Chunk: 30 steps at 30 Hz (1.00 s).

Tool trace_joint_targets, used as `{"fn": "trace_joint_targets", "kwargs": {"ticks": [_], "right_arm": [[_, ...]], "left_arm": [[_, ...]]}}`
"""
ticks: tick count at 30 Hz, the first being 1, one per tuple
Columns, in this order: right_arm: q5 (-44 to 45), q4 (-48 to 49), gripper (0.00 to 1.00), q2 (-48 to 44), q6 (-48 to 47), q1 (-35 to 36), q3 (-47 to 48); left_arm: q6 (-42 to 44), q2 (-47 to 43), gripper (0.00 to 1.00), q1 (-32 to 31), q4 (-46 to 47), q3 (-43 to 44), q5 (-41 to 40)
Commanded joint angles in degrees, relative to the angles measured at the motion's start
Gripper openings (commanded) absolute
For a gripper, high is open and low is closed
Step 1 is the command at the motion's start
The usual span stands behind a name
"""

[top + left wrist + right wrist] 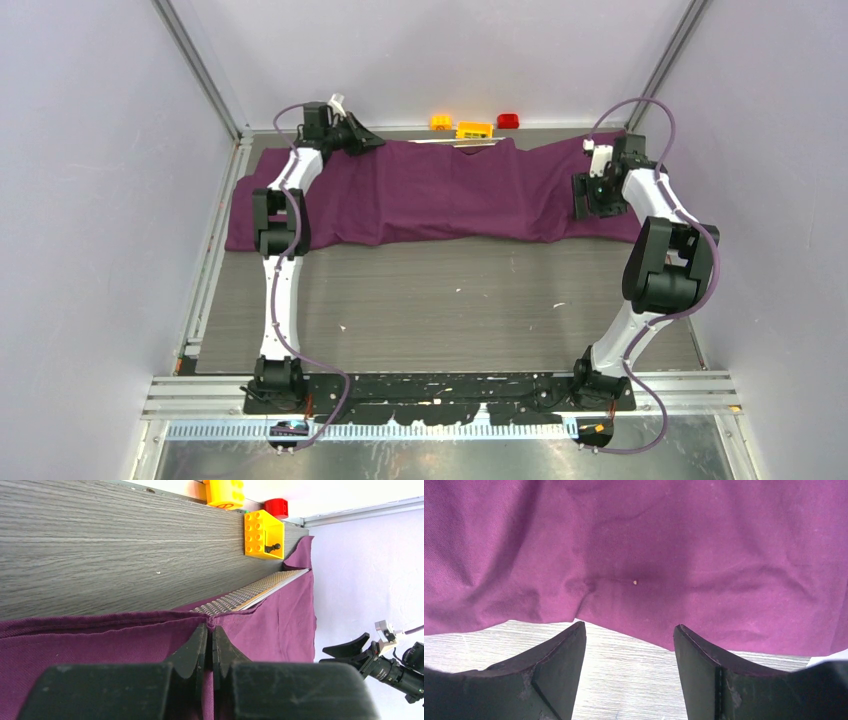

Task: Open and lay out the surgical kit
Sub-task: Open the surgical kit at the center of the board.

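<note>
Left gripper (210, 629) is pinched shut on a fold of the purple cloth (440, 190), at the cloth's far edge, left of middle. Right gripper (630, 632) is wide open and holds nothing, poised over the cloth's near edge at its right end. Steel tray (250, 592) peeks out at the cloth's far edge; other contents are covered. Step looks like unwrapping, a later flap. Next, probably: right closes on the hem, then both peel back without dragging the tray.
</note>
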Motion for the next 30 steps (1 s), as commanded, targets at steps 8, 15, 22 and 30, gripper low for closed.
{"fn": "trace_joint_targets", "kwargs": {"ticks": [8,15,22,30], "right_arm": [[-0.7,1.1,0.69,-4.9,-0.3,0.1,0.8],[-1.3,1.1,0.69,-5.0,-0.7,0.1,1.3],[-2.2,1.1,0.7,-5.8,-1.0,0.1,2.4],[-14.2,0.2,0.7,-4.6,3.8,0.9,9.9]], "left_arm": [[2.5,-10.1,0.0,-0.3,0.9,-3.5,4.1],[7.7,-17.7,0.0,-0.8,-1.0,-11.5,6.7],[21.4,-32.7,0.0,-2.7,-5.1,-31.0,7.8],[46.7,-52.1,0.0,-8.8,-16.0,-53.1,2.8]]}}
